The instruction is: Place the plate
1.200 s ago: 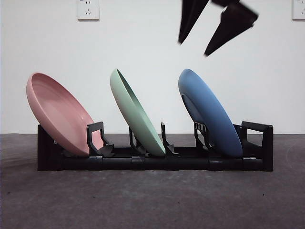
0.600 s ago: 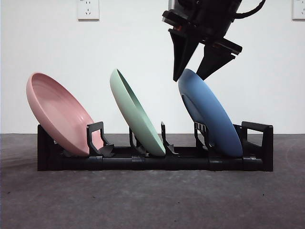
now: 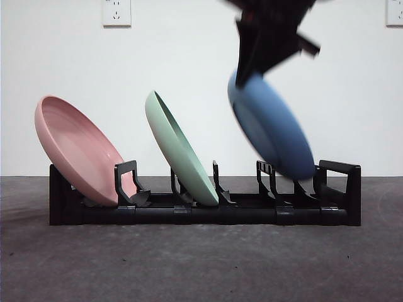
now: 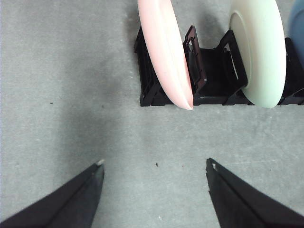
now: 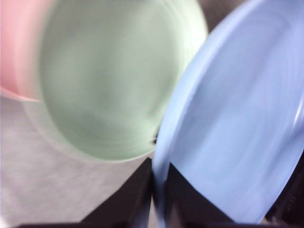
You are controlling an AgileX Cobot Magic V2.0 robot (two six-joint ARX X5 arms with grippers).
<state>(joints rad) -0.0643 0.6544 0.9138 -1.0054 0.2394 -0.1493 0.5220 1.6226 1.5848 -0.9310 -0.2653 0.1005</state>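
The blue plate [image 3: 272, 129] hangs tilted above the right end of the black rack [image 3: 208, 214], its lower edge clear of the slots. My right gripper [image 3: 247, 74] comes down from above and is shut on the plate's top rim. The right wrist view shows the blue plate [image 5: 237, 133] large and blurred, its rim pinched by the right gripper [image 5: 159, 183]. My left gripper [image 4: 154, 166] hovers open over bare table, short of the rack [image 4: 213, 90].
A pink plate [image 3: 79, 151] leans in the rack's left slot and a green plate [image 3: 179, 148] in the middle one. Both also show in the left wrist view, pink plate [image 4: 166, 52] and green plate [image 4: 259, 52]. Grey table lies in front.
The right gripper came down from the top, closed on the blue plate's rim and lifted it up out of its slot. The pink and green plates have not moved.
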